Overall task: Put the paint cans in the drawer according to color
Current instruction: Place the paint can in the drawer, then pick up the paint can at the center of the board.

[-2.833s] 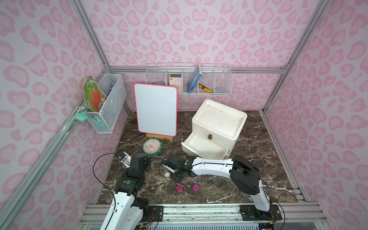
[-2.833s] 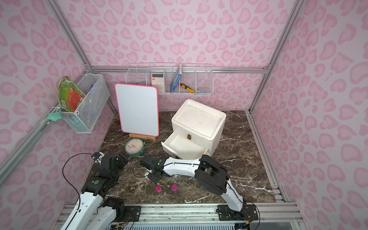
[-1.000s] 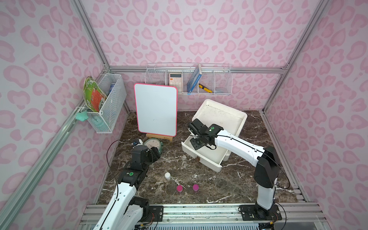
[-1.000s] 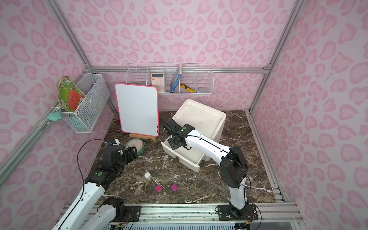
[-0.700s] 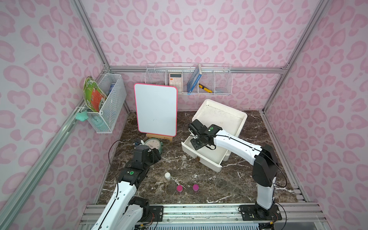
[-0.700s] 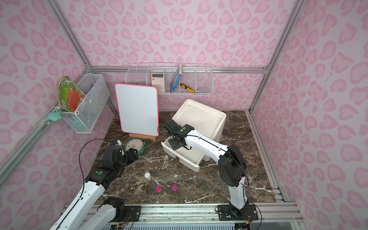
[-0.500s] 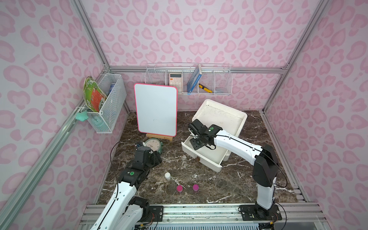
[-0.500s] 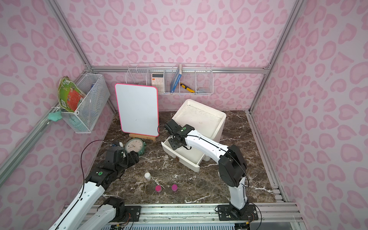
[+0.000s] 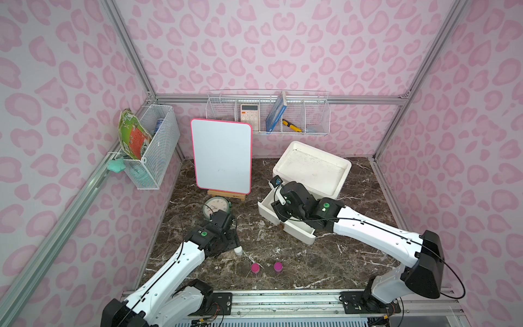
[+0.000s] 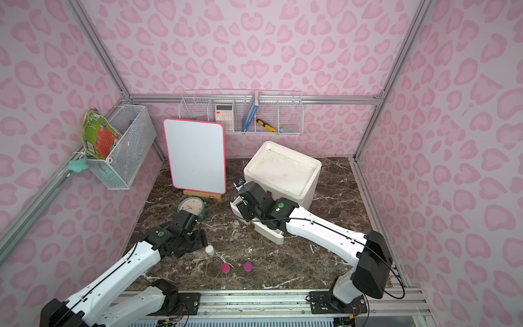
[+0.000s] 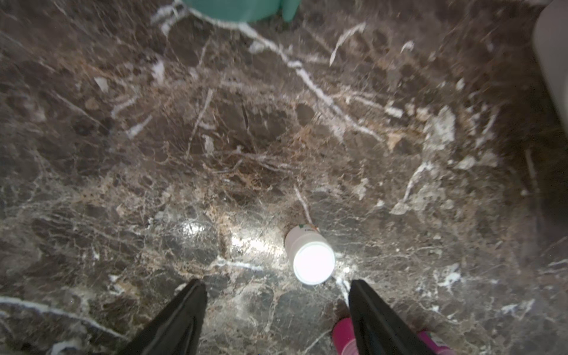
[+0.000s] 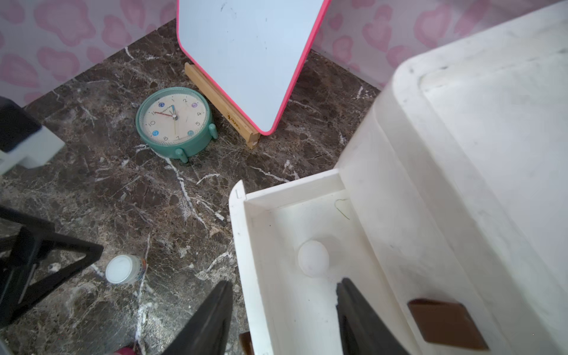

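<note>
Right pincer [image 12: 285, 282] first: I've got it hovering over the front corner of the pulled-out drawer [image 12: 261, 196]. Its jaws are partway apart and gripping nothing, with one finger outside the drawer's front wall and the other inside. Just past my tips, down on the drawer floor, lies a white paint can [image 12: 313, 258]. It's blurred, and clear of both fingers. On the far side of my inside finger rises the white chest [image 12: 461, 153], with a brown tab handle [image 12: 445, 322] on its front.

Over to my left pincer [image 11: 275, 285] now. Its jaws are spread wide and empty, low above the marble table [image 11: 215, 138]. A second white paint can [image 11: 313, 261] stands just ahead of the tips. It's off-centre, close to one finger, and as far as I can see not touching it. Back beside that same finger, partly hidden behind it, sits a pink paint can [image 11: 342, 335].

In both top views the second white paint can [image 9: 238, 250] [image 10: 209, 249] sits right at my left pincer's tips. The pink paint can [image 9: 255, 267] and a second pink paint can [image 9: 278, 266] stand side by side a little further off, well apart from my right pincer.
</note>
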Robot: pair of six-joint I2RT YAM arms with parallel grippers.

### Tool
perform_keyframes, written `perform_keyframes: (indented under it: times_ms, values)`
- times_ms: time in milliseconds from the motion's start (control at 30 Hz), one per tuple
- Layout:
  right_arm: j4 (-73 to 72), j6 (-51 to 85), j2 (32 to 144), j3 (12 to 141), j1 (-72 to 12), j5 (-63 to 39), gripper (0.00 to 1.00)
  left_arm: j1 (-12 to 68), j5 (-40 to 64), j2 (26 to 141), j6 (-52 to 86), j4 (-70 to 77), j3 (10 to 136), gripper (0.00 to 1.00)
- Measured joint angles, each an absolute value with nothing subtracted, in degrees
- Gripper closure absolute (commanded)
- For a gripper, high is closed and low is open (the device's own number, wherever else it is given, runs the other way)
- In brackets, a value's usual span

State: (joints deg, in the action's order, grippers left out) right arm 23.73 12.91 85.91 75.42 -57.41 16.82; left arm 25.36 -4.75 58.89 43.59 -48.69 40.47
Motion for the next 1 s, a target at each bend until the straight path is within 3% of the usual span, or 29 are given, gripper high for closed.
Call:
perform_keyframes:
  times_ms: [167,467,733,1000]
  values:
    - [19.6,15.0,83.3,72.6,-56.8,18.2,0.43,25.7,-1.3,64.6,44.8,-48.2,40.7,0.22]
    - [18.7,16.3,82.0,71.0,-56.8,18.3,0.44,25.8,2.3,76.2,43.4,-42.4,43.5,0.39]
    - [18.0,16.7,80.4,69.5,-56.2,18.6,0.44,25.8,2.1,79.1,42.9,-41.7,44.1,0.52]
    - [17.5,16.9,80.3,69.3,-55.9,18.6,0.44,25.8,1.7,79.6,42.7,-41.9,43.3,0.52]
